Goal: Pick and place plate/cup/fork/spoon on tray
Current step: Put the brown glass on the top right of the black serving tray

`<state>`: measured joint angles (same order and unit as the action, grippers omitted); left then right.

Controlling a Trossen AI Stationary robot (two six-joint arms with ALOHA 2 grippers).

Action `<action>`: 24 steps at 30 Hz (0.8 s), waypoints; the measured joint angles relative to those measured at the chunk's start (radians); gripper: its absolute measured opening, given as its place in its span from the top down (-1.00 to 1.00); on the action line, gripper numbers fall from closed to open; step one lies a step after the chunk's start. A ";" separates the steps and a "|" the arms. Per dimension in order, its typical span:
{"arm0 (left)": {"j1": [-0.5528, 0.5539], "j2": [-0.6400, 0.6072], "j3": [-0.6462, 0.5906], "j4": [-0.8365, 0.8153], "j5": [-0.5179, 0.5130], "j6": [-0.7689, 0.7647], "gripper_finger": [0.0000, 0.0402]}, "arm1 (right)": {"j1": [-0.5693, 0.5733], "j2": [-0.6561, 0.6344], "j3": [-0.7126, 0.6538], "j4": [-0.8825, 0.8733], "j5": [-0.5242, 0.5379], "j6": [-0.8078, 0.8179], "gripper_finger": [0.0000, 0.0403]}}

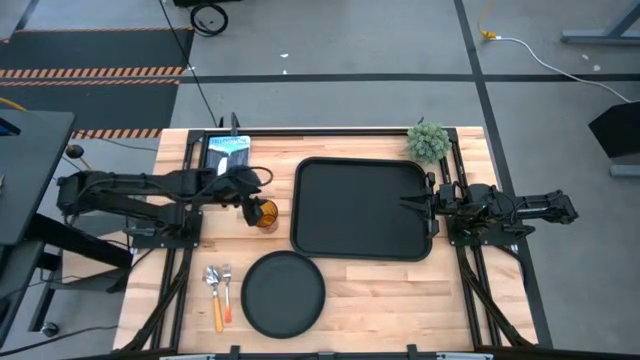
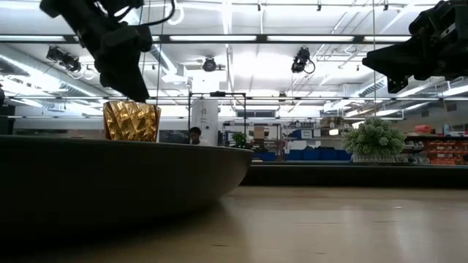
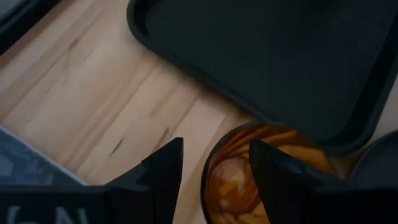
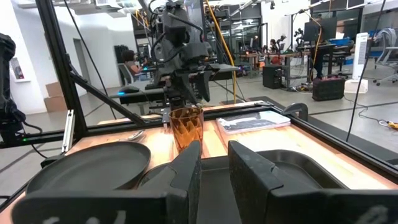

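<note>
Your left gripper straddles the cup's rim, jaws apart.

One finger sits inside the cup, the other outside, not yet closed on the glass. The cup is amber, faceted, upright on the table, just off the tray's 9 o'clock edge. The plate lies at the tray's 7 o'clock, fork and spoon at the plate's 9 o'clock. Your right gripper hovers at the tray's 3 o'clock edge, jaws slightly parted, empty.
</note>
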<state>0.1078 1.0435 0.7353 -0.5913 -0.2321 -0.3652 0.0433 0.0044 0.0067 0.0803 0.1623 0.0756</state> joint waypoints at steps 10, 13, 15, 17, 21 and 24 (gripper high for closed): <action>0.000 0.121 0.078 -0.140 0.072 0.047 0.10 | 0.000 0.000 0.000 -0.001 0.000 0.000 0.56; 0.009 0.139 0.078 -0.151 0.081 0.037 0.13 | 0.000 0.000 0.000 0.000 0.000 0.000 0.56; 0.023 0.155 0.079 -0.152 0.107 0.028 0.14 | 0.000 0.000 0.000 0.001 0.000 0.000 0.56; 0.035 0.167 0.079 -0.159 0.131 0.010 0.14 | 0.000 0.000 0.000 0.000 0.000 0.000 0.56; 0.057 0.192 0.079 -0.159 0.158 0.000 0.14 | 0.000 0.000 0.000 0.000 0.000 0.000 0.56; 0.060 0.203 0.079 -0.159 0.158 -0.011 0.15 | 0.000 0.000 0.000 0.001 0.000 0.000 0.56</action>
<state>0.1677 1.2465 0.8139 -0.7502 -0.0738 -0.3767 0.0434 0.0044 0.0067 0.0809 0.1623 0.0756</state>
